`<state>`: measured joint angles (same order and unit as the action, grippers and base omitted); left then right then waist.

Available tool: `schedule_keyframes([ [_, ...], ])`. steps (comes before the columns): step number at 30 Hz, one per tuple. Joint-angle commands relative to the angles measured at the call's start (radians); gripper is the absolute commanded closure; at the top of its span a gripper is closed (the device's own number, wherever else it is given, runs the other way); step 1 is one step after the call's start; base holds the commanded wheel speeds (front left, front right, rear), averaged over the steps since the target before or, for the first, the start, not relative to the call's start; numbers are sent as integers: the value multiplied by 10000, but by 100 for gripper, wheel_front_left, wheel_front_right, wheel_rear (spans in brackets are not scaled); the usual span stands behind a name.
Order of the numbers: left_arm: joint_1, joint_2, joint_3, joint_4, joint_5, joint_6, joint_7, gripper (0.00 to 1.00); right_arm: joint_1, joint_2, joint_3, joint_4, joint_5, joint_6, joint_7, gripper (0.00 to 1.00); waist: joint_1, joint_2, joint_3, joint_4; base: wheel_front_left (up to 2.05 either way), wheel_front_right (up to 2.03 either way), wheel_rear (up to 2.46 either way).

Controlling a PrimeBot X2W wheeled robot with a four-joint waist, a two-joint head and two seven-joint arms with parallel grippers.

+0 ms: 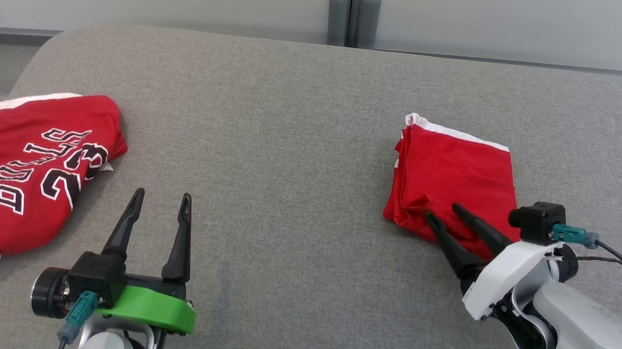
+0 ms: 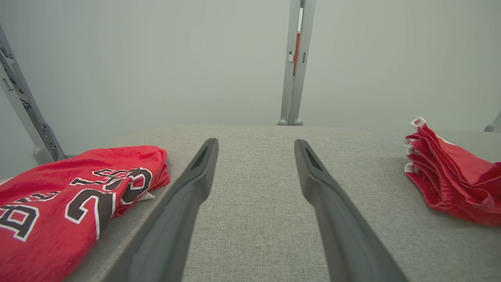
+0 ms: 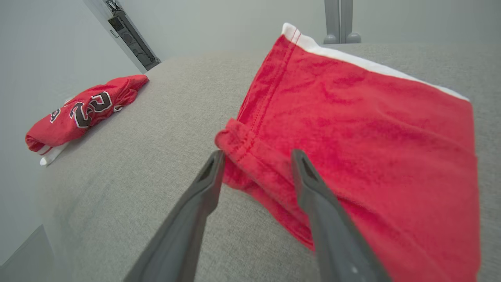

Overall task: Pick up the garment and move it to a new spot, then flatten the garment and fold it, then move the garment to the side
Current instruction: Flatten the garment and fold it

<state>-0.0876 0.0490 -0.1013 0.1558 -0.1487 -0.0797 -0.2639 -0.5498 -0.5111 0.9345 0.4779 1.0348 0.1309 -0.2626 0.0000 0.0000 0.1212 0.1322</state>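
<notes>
A folded red garment [image 1: 455, 175] with a white edge lies flat on the right side of the grey padded table [image 1: 289, 167]. My right gripper [image 1: 441, 210] stands open at its near left corner. In the right wrist view the fabric's bunched corner [image 3: 235, 137] sits between the spread fingers of that gripper [image 3: 257, 153], one fingertip above the table and the other over the cloth. My left gripper [image 1: 163, 193] is open and empty over bare table at the lower left, its fingers wide apart in the left wrist view [image 2: 256, 141]. The folded garment [image 2: 450, 176] shows at that view's right.
A second red garment, a jersey with black and white lettering [image 1: 28, 174], lies crumpled at the table's left edge, close beside my left gripper, and shows in the wrist views [image 2: 58, 203] [image 3: 82, 113]. A grey post [image 1: 353, 11] stands behind the table's far edge.
</notes>
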Motion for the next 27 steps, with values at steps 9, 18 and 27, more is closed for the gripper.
schedule_keyframes([
  [9,96,31,28,-16,-2,-28,-6,0,907,-123,-2490,-511,-950,-5,-26,0,0,0,5,27,0,0,0],
  [18,47,31,80,-62,77,-43,-6,0,1504,150,-4520,646,-1894,-5,-27,100,0,0,63,129,0,0,0],
  [27,-148,31,18,-34,69,-63,-6,0,1641,717,-5302,1610,-2474,-5,-27,100,0,0,210,190,0,0,0],
])
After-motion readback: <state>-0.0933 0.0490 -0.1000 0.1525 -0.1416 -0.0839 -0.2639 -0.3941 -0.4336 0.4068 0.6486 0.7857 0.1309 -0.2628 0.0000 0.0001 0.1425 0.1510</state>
